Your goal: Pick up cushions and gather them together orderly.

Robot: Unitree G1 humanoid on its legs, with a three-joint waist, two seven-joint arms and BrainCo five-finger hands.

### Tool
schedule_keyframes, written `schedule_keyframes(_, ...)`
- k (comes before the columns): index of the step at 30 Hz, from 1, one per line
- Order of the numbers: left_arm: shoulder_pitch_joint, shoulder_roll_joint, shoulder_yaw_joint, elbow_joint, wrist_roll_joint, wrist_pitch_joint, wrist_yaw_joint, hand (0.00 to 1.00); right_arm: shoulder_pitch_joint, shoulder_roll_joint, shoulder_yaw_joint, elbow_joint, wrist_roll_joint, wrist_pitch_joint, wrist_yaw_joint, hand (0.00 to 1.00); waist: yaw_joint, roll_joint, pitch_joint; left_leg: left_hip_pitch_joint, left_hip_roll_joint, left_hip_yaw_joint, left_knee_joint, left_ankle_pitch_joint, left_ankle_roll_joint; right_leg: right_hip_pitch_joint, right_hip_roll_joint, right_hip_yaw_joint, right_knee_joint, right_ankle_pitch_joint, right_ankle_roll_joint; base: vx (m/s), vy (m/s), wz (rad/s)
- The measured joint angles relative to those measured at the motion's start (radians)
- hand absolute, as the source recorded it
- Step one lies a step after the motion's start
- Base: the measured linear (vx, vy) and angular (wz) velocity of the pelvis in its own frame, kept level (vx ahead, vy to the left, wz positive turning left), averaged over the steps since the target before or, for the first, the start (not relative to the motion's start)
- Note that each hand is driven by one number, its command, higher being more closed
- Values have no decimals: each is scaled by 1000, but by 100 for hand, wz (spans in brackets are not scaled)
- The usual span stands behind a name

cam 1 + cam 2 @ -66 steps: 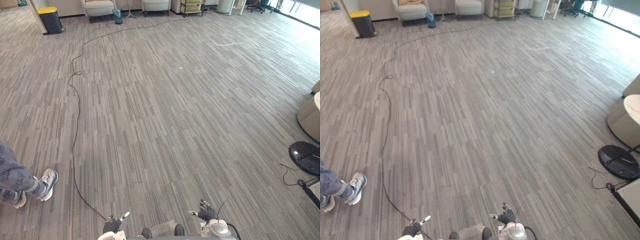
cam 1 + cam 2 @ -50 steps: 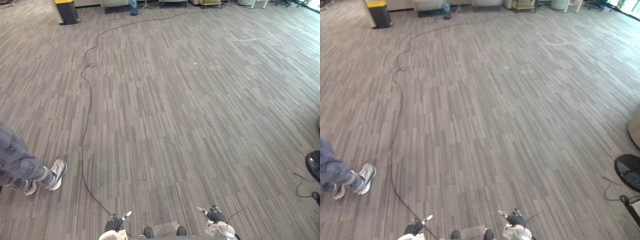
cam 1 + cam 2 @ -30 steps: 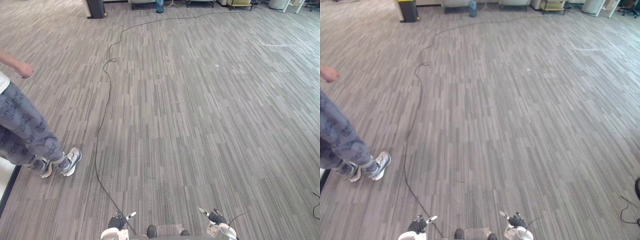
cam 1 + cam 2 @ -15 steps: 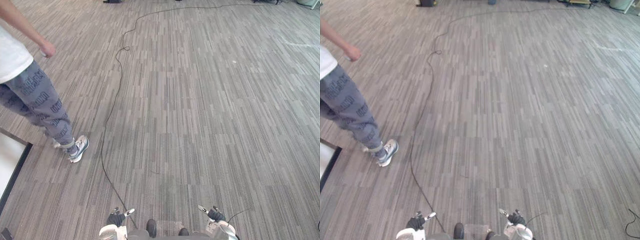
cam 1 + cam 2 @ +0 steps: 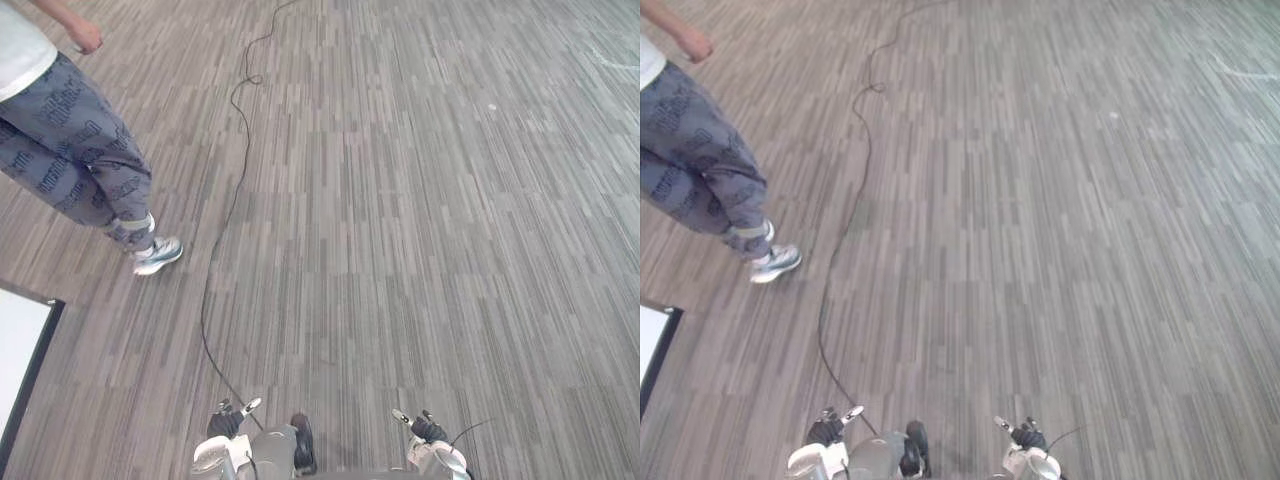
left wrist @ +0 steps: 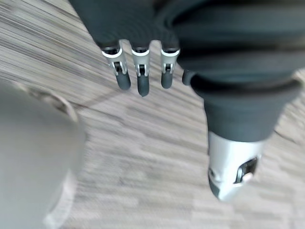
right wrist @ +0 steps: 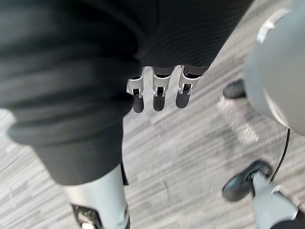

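My left hand [image 5: 228, 422] hangs low at the bottom edge of the head views, over grey striped carpet [image 5: 400, 200]. In its wrist view the left hand [image 6: 139, 71] has straight fingers with nothing in them. My right hand [image 5: 421, 428] hangs at the same height a little to the right. Its own wrist view shows the right hand [image 7: 159, 90] with straight fingers too, holding nothing.
A person [image 5: 70, 140] in patterned grey trousers and white shoes stands at the upper left, an arm's length from the carpet in front of me. A white panel with a dark edge [image 5: 22, 352] lies on the floor at the lower left.
The camera has swung left and tilted down, so the far furniture has left the picture. The person has stepped further into view. Both hands stay low and empty.
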Motion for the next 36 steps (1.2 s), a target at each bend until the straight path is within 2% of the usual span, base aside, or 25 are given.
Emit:
schedule_keyframes(3,-17,-15,-15,17,1,3,0,0,5,-3,0,-28,-1,-5,1,0,-14,10,7,168,10,3,-110,-14,-15,-144,16,-66,201,-49,-53,401,37,-18)
schedule_keyframes(5,-49,-15,-19,54,1,3,-2,0,-12,-10,0,-38,-1,-13,3,0,-32,12,13,248,32,8,-162,-20,-25,-238,45,-167,109,-122,-81,390,-50,0)
schedule_keyframes(7,-67,-17,-20,77,4,4,-2,0,-37,-26,0,-19,-1,-15,6,0,-60,23,21,287,58,1,-186,-20,-25,-286,82,-242,-99,-125,-99,483,-128,22)
schedule_keyframes(9,-86,-2,-28,89,21,3,-6,0,-52,-45,1,20,-1,-16,7,0,-75,16,36,338,56,-47,-223,-20,-25,-283,151,-226,-536,35,-84,499,-179,46)
schedule_keyframes(10,-86,3,-29,89,24,3,-6,0,-47,-47,1,35,-1,-16,7,0,-76,4,42,363,44,-66,-231,-20,-26,-272,157,-203,-604,83,-96,545,-225,37)
schedule_keyframes(11,-92,-14,-21,101,39,3,-5,0,-53,-80,-1,51,-2,-13,7,0,-76,49,60,407,76,-117,-230,-27,-45,-256,193,-186,-551,131,-154,536,-221,12)
schedule_keyframes(12,-91,-17,-18,105,40,2,-8,0,-55,-89,-2,53,-2,-13,8,0,-74,62,60,408,87,-125,-223,-19,-59,-257,196,-188,-538,110,-161,625,-282,-7)
schedule_keyframes(13,-79,-32,1,108,45,3,-8,0,-59,-103,-12,58,-2,-13,9,0,-73,102,62,371,127,-170,-94,2,-95,-251,223,-196,-488,32,-171,520,-259,-8)
schedule_keyframes(15,-80,-41,39,105,48,3,-8,0,-57,-101,-14,56,-2,-13,10,0,-76,111,73,265,171,-213,175,49,-164,-198,240,-206,-496,-14,-175,478,-247,6)
schedule_keyframes(16,-78,-52,62,84,48,5,-8,0,-48,-103,-9,53,-2,-10,7,0,-74,119,81,128,219,-264,497,152,-239,-118,271,-207,-527,-36,-186,539,-183,-7)
schedule_keyframes(17,-58,-59,63,62,48,4,-8,0,-43,-101,15,48,-1,-8,5,0,-60,108,90,50,249,-255,683,133,-236,-39,288,-199,-548,-64,-206,544,-136,-18)
schedule_keyframes(19,-56,-55,62,26,47,2,-9,0,-45,-86,50,36,0,-5,4,0,-46,84,104,-28,259,-227,765,89,-205,47,295,-183,-579,-104,-224,576,-92,-29)
schedule_keyframes(20,-57,-51,62,-9,44,-3,-8,0,-49,-62,81,23,0,-3,3,0,-38,55,99,-134,257,-172,739,53,-162,128,296,-155,-630,-126,-220,605,-87,-45)
schedule_keyframes(22,-59,-53,62,-32,36,-4,-8,0,-57,-54,91,24,1,-2,3,0,-16,47,94,-205,254,-121,631,25,-134,185,294,-119,-674,-123,-197,452,-11,-67)
schedule_keyframes(23,-61,-59,62,-41,27,-6,-7,0,-66,-33,85,24,2,-2,1,0,3,42,92,-236,239,-95,450,23,-132,235,287,-81,-714,-131,-182,555,80,-76)
schedule_keyframes(26,-55,-75,62,-47,7,-6,-5,0,-65,-28,68,24,10,-2,-5,0,13,50,76,-260,152,-147,9,130,-143,331,247,-13,-787,-178,-126,664,218,-71)
schedule_keyframes(27,-51,-73,62,-49,7,-8,-2,0,-63,-29,68,25,9,-2,-7,0,22,40,64,-262,135,-172,-4,199,-149,343,226,15,-795,-197,-112,670,290,-88)
schedule_keyframes(28,-42,-64,61,-49,7,-12,-2,0,-49,-15,67,27,9,-2,-9,0,26,14,21,-270,94,-175,12,239,-108,350,192,61,-806,-201,-108,574,230,-67)
schedule_keyframes(29,-42,-58,60,-49,7,-12,-1,0,-47,-8,67,26,9,-2,-9,0,25,1,16,-273,88,-163,25,221,-99,346,181,69,-804,-195,-112,858,358,-74)
schedule_keyframes(30,-44,-50,61,-50,9,-12,1,0,-40,-1,58,26,8,1,-3,0,28,-21,9,-258,93,-112,115,162,-65,330,145,126,-729,-144,-65,563,246,-45)
schedule_keyframes(32,-41,-44,57,-43,10,-3,0,0,-25,4,58,22,8,-1,0,0,30,-36,2,-196,81,-74,121,135,-44,299,130,147,-594,-100,-32,565,264,-59)
schedule_keyframes(33,-39,-42,46,-36,10,-2,1,0,-19,3,58,17,6,-4,2,0,34,-37,1,-143,80,-52,103,120,-34,233,124,155,-432,-59,-11,675,287,-90)
schedule_keyframes(34,-38,-43,29,-22,10,-1,1,0,-14,-2,62,10,0,-4,6,0,35,-24,10,-51,78,-33,64,88,-31,108,117,158,-132,61,41,517,179,-84)
schedule_keyframes(35,-53,-43,-5,-1,10,2,1,0,1,-3,70,-2,-1,-4,10,0,16,-14,18,45,73,-21,30,51,-34,-1,112,129,112,48,30,633,207,-61)
schedule_keyframes(36,-54,-44,-18,7,10,4,2,0,4,-4,72,-20,-2,-3,10,0,7,-10,21,80,72,-15,15,45,-32,-36,107,104,171,28,13,512,138,-41)
